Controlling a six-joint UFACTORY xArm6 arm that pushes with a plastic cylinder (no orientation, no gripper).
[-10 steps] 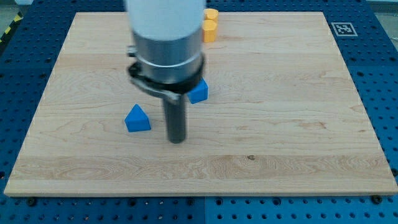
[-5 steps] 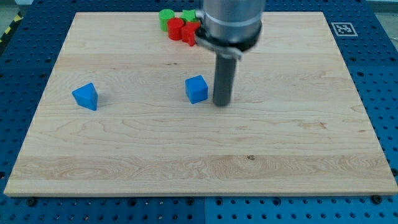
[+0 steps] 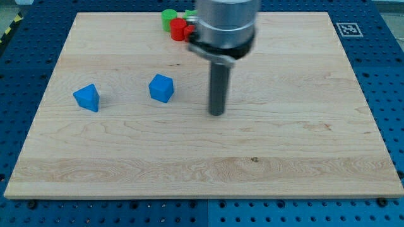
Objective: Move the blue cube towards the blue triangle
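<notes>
One blue cube (image 3: 161, 87) sits left of my tip (image 3: 216, 113) after a push; one blue triangle (image 3: 87, 98) lies farther left on the counter (image 3: 303, 139).

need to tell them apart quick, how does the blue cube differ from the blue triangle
The blue cube shows square faces and a flat top; the blue triangle is a wedge that narrows to one corner. The cube sits nearer the board's middle and nearer my tip; the triangle lies further toward the view's left. Both are the same blue, similar in size, and clear of my tip.
</notes>
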